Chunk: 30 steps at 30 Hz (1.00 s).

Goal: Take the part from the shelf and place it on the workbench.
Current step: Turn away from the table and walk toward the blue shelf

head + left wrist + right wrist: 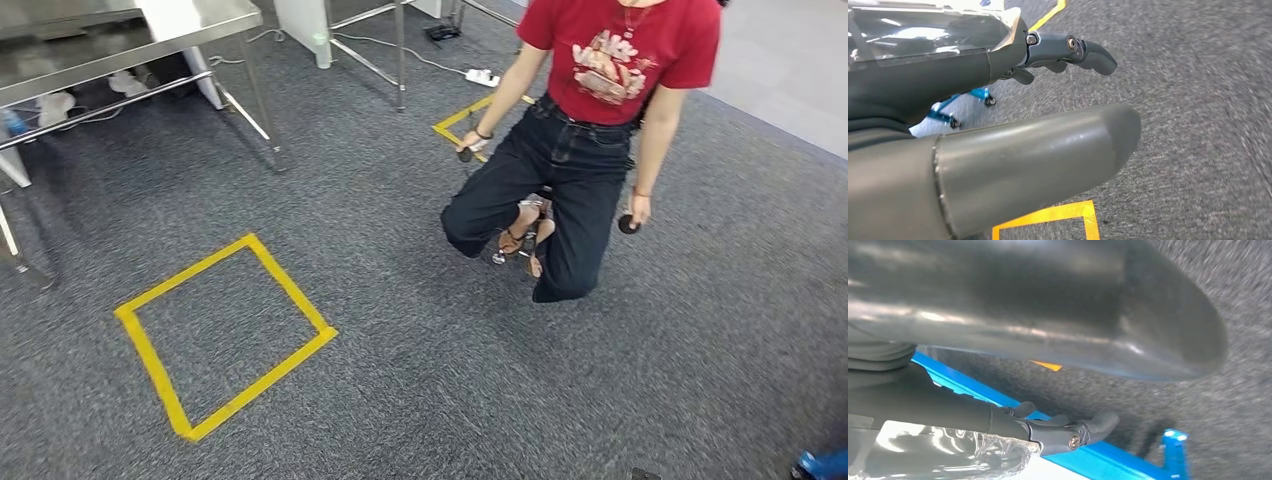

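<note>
Grey carpet (420, 380) spreads over the head view, with a yellow tape square (225, 335) at lower left and a 2nd tape square (462, 118) partly hidden behind a person (575, 140) in a red shirt and dark jeans at upper centre-right. That person holds a small dark object in each hand. A steel workbench (120, 45) sits in the upper left corner, with a white power strip (482, 76) lying on the floor near the top centre. Only the shelf's blue base can be made out, in the wrist views, and the part's whereabouts cannot be told from these pictures.

Left hand (1023, 150) hangs over the carpet in its wrist view: the thick thumb juts forward, the darker fingers (1078, 52) reach out loosely apart, and nothing sits between them. Blue caster legs (965, 102) and yellow tape (1048, 217) appear beyond it. Right hand (1048, 365) reads much the same, its fingers (1073, 430) extended and carrying nothing, with a blue frame (1128, 455) beneath.

Judging by this, the task is at its opening stage: both arms hang down, neither hand holds a part, and the blurred carpet in the wrist views suggests the robot may be walking or turning. Next, it likely needs to face the shelf, find the part, and raise a hand towards it, keeping well clear of the person nearby.
</note>
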Motion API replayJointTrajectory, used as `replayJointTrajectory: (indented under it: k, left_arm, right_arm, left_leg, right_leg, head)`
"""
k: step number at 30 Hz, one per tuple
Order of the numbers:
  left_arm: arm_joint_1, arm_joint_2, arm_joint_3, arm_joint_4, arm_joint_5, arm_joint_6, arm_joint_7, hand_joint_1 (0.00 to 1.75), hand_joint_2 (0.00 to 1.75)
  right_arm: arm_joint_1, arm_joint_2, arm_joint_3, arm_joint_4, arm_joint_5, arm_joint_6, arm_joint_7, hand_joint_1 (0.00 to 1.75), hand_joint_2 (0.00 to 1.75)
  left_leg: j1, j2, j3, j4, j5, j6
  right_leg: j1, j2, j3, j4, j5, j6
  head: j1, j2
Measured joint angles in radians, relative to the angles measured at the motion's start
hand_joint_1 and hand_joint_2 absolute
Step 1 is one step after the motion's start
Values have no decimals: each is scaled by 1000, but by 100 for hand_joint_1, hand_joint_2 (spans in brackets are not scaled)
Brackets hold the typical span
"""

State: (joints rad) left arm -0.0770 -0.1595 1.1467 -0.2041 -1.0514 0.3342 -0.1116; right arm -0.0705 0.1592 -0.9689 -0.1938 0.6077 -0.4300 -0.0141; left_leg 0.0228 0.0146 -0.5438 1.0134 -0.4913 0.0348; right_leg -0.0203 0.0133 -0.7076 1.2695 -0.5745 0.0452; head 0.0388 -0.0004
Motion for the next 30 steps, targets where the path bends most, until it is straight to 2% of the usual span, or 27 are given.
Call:
replayJointTrajectory:
  k: [1, 2, 3, 4, 5, 6, 7, 9, 10, 12, 14, 15, 16, 17, 18, 19, 20, 21, 22, 23, 25, 27, 29, 30]
  left_arm:
    - [0, 0, 0, 0, 0, -1, 0, 0, 0]
    - [0, 0, 0, 0, -1, -2, 0, 0, 0]
    - [-1, 0, 0, 0, -1, -2, 0, 0, 0]
    - [-2, -1, 0, 0, -1, -2, 0, 0, 0]
    - [-2, -1, 0, 0, -1, -3, 0, 0, 0]
    - [-3, -1, 0, 0, -1, -3, 0, 0, 0]
    - [-3, -1, 0, 0, -1, -3, 0, 0, 0]
    - [-6, -2, 1, 0, -1, -3, 0, 0, 0]
    - [-7, -2, 1, 0, -1, -3, 0, 0, 0]
    - [-8, -2, 1, 0, 2, -4, -6, 0, 0]
    - [-7, -2, 2, 0, 6, -8, -15, 0, 0]
    - [-6, -3, 3, 0, 8, -10, -18, 0, 0]
    - [-5, -2, 4, 0, 10, -11, -20, 0, 0]
    - [-5, -2, 6, 0, 11, -11, -21, 0, 0]
    - [-5, -2, 8, 0, 11, -12, -21, 0, 0]
    - [-5, -1, 10, 0, 11, -13, -23, 0, 0]
    - [-5, -1, 10, 0, 11, -15, -23, 0, 0]
    - [-5, 0, 11, 0, 10, -18, -25, 0, 0]
    - [-5, 0, 11, 0, 8, -20, -26, 0, 0]
    - [-6, 0, 11, 0, 7, -22, -27, 0, 0]
    - [-7, -1, 12, 0, 6, -23, -28, 0, 0]
    - [-8, -1, 13, 0, 5, -23, -28, 0, 0]
    - [-7, -1, 13, 0, 4, -24, -28, 0, 0]
    - [-7, 0, 13, 0, 4, -24, -28, 0, 0]
  right_arm:
    - [1, 0, -2, 0, 1, 1, 1, 0, 0]
    - [3, 0, -3, 0, 2, 2, 2, 0, 0]
    - [4, -1, -3, 0, 2, 2, 3, 0, 0]
    - [4, -1, -3, 0, 3, 3, 4, 0, 0]
    - [3, -2, -4, 0, 3, 3, 4, 0, 0]
    - [2, -2, -4, 0, 3, 3, 4, 0, 0]
    - [1, -2, -4, 0, 4, 3, 4, 0, 0]
    - [1, -2, -4, -1, 5, 2, 5, 0, 0]
    - [3, -2, -5, -1, 3, 2, 5, 0, 0]
    - [3, -1, -9, -1, -2, 1, 6, 0, 0]
    - [2, 0, -13, -1, -5, 0, 6, 0, 0]
    - [2, 0, -14, -2, -5, 0, 6, 0, 0]
    - [2, 0, -15, -2, -5, 0, 6, 0, 0]
    - [3, 1, -17, -2, -5, 0, 6, 0, 0]
    - [3, 1, -19, -2, -5, 0, 6, 0, 0]
    - [3, 1, -21, -2, -5, 0, 8, 0, 0]
    - [2, 1, -23, -2, -5, 0, 9, 0, 0]
    - [2, 2, -25, -2, -5, 0, 11, 0, 0]
    - [2, 2, -26, -2, -5, -1, 13, 0, 0]
    - [2, 2, -27, -2, -5, -2, 14, 0, 0]
    - [6, 1, -28, -2, -5, -4, 16, 0, 0]
    - [7, 2, -28, -2, -5, -6, 18, 0, 0]
    - [4, 2, -28, -2, -4, -7, 18, 0, 0]
    - [3, 1, -28, -2, -4, -8, 18, 0, 0]
  left_leg:
    - [-1, 14, 0, 0, 0, 0]
    - [-1, 27, 0, 0, -1, -1]
    - [-1, 39, 2, 0, -2, -2]
    - [-1, 49, 4, 0, -3, -4]
    - [-4, 59, 7, 0, -6, -8]
    - [-7, 68, 10, 1, -9, -14]
    - [-10, 76, 14, 0, -12, -20]
    - [-12, 94, 23, -5, -15, -31]
    - [-10, 93, 26, -4, -19, -36]
    - [-5, 53, 9, 43, -57, -45]
    - [-2, 1, -48, 168, -127, -48]
    - [-2, -10, -79, 230, -153, -48]
    - [-2, -15, -102, 271, -162, -49]
    - [-2, -17, -108, 274, -148, -49]
    - [-1, -19, -97, 243, -119, -48]
    - [1, -28, -71, 180, -77, -47]
    - [4, -47, -42, 112, -45, -47]
    - [5, -62, -20, 61, -24, -45]
    - [5, -73, -5, 25, -13, -43]
    - [2, -76, -3, 17, -15, -40]
    - [-2, -55, -1, 13, -9, -27]
    - [0, -33, 2, 3, -2, -10]
    - [-1, -9, 3, -1, 0, -2]
    - [-2, 4, 2, -1, 0, 0]
  right_leg:
    - [-1, -3, -14, 30, -7, 4]
    - [-1, -7, -6, 19, 1, 12]
    - [-2, -13, 25, -35, 23, 20]
    - [-2, -31, 69, -114, 49, 26]
    - [1, -54, 108, -184, 72, 28]
    - [4, -72, 136, -234, 89, 24]
    - [7, -83, 148, -258, 98, 17]
    - [11, -70, 144, -262, 103, 2]
    - [6, -59, 145, -265, 106, -5]
    - [-5, -38, 150, -270, 112, -22]
    - [-6, -18, 150, -271, 115, -34]
    - [-3, -8, 150, -271, 115, -37]
    - [-1, 4, 150, -270, 115, -38]
    - [0, 17, 150, -269, 115, -39]
    - [0, 30, 151, -268, 115, -39]
    - [0, 45, 152, -265, 114, -38]
    - [2, 57, 150, -261, 113, -36]
    - [5, 68, 147, -258, 112, -32]
    - [7, 77, 143, -255, 112, -27]
    - [7, 86, 138, -254, 112, -20]
    - [4, 96, 128, -254, 115, -6]
    - [5, 64, 104, -213, 94, -2]
    - [7, 16, 46, -96, 40, -7]
    - [5, 5, 12, -29, 13, -7]
  head:
    - [0, 0]
    - [0, 0]
    - [0, 0]
    - [0, 0]
    - [0, 0]
    - [0, 0]
    - [-1, 0]
    - [-3, 0]
    - [-4, 0]
    - [-6, 0]
    - [-10, 0]
    - [-10, 0]
    - [-10, 0]
    - [-10, 0]
    - [-10, 0]
    - [-10, 0]
    - [-10, 0]
    - [-10, 0]
    - [-10, 0]
    - [-10, 0]
    - [-10, 0]
    - [-8, 0]
    - [-4, 0]
    - [-4, 0]
